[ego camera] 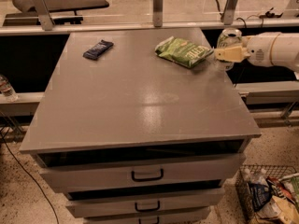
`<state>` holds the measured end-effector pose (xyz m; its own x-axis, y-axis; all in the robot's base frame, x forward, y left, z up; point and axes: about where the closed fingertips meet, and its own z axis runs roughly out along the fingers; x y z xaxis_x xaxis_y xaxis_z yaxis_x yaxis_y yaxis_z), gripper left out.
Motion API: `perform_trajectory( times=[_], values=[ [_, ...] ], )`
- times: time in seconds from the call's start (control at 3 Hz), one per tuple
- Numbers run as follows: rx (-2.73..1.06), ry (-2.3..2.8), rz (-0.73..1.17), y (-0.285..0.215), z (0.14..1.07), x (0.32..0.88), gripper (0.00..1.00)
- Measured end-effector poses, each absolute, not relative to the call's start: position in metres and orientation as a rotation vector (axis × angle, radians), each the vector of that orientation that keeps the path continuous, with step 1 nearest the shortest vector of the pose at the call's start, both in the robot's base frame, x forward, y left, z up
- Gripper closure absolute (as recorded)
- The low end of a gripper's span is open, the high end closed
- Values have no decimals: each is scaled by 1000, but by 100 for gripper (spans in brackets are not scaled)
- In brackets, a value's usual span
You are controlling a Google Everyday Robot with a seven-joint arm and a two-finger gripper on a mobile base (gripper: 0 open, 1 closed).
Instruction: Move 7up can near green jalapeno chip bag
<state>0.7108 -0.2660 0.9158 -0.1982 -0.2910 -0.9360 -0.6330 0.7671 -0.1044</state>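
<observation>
Off at the far left, beyond the cabinet, a clear plastic bottle (5, 87) stood on a low ledge. Next to it came the grey cabinet top (135, 101), wide and flat, with a soft glare near its middle. Toward its back left corner lay a dark blue snack bar (98, 49), flat and turned at a slant, well apart from everything else. Behind the cabinet ran a pale rail with a metal post (158, 6) standing upright near the middle.

Farther right, near the back right corner, the green jalapeno chip bag (183, 52) lay flat and crinkled, its white lettering facing up. Just beside it, at the right edge of the top, was the 7up can (229, 35), upright, its silver top showing. The gripper (227, 50) was clenched around the can, with one tan finger (232, 55) crossing the front of its lower half. I could not tell from where I stood whether the can's base rested on the top or hung slightly above it. A narrow gap showed between can and bag; they were not touching. The white arm (275, 48) reached in level from the right side.

Below the top, the front showed stacked drawers, the uppermost with a dark handle (147, 175). Down on the floor at the far right sat a wire basket (243, 190) holding packets and bottles.
</observation>
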Motion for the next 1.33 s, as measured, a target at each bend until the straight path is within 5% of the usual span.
perform_trajectory(
  times=[1.33],
  values=[
    [-656,1767,447,-230,890,739,8]
  ],
)
